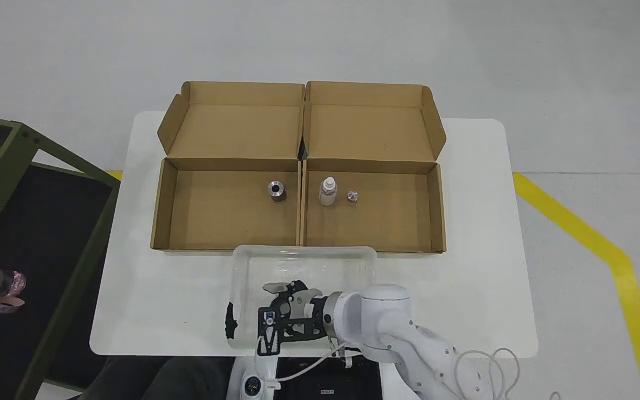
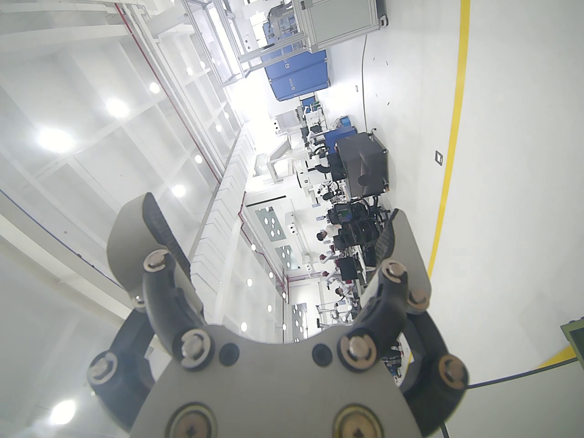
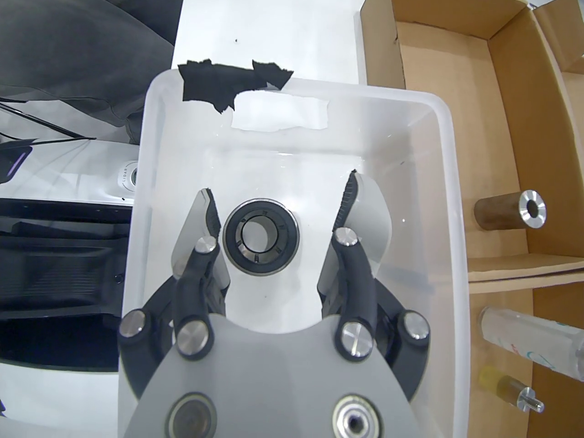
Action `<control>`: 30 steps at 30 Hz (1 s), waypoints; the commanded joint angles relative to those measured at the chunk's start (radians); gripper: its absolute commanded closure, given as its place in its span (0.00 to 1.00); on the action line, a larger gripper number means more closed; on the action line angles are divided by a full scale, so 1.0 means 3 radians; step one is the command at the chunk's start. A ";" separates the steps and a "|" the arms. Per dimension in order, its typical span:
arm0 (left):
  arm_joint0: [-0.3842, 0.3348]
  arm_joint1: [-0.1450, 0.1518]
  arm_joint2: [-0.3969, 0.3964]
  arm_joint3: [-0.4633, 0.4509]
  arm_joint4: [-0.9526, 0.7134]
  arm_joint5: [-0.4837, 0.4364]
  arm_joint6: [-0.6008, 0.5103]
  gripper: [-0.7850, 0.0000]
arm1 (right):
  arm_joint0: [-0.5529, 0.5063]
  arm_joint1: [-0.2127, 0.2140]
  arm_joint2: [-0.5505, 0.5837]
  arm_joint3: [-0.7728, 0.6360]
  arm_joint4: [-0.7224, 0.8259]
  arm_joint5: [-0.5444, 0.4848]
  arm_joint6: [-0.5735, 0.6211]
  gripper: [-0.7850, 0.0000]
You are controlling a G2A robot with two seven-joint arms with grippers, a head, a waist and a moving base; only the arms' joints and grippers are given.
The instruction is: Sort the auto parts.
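The right tool (image 3: 280,184) stands part open over the clear plastic bin (image 3: 449,211); a round black-and-steel bearing (image 3: 260,242) lies flat on the bin floor between its ribbed fingers (image 3: 212,216), nearer to one; the left tool (image 2: 271,209) is spread wide.

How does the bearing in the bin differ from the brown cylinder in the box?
The bearing is a flat, black-rimmed ring; the cylinder is taller, brown-sided with a silver end. The bearing lies in the clear bin, the cylinder in a cardboard box. Both have a centre hole.
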 commanded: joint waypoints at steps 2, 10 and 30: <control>0.0000 0.0000 0.0000 0.0000 0.0000 0.0000 0.0000 0.00 | 0.0006 0.0010 -0.0002 0.0036 -0.0006 -0.0013 -0.0008 0.35; 0.0000 0.0000 0.0000 0.0000 0.0000 0.0000 0.0000 0.00 | 0.0046 0.0026 -0.0028 0.0175 -0.0029 0.0003 -0.0043 0.29; 0.0000 0.0000 0.0000 0.0000 0.0000 0.0000 0.0000 0.00 | 0.0261 0.0003 -0.0187 0.0538 0.0096 0.0075 -0.0180 0.47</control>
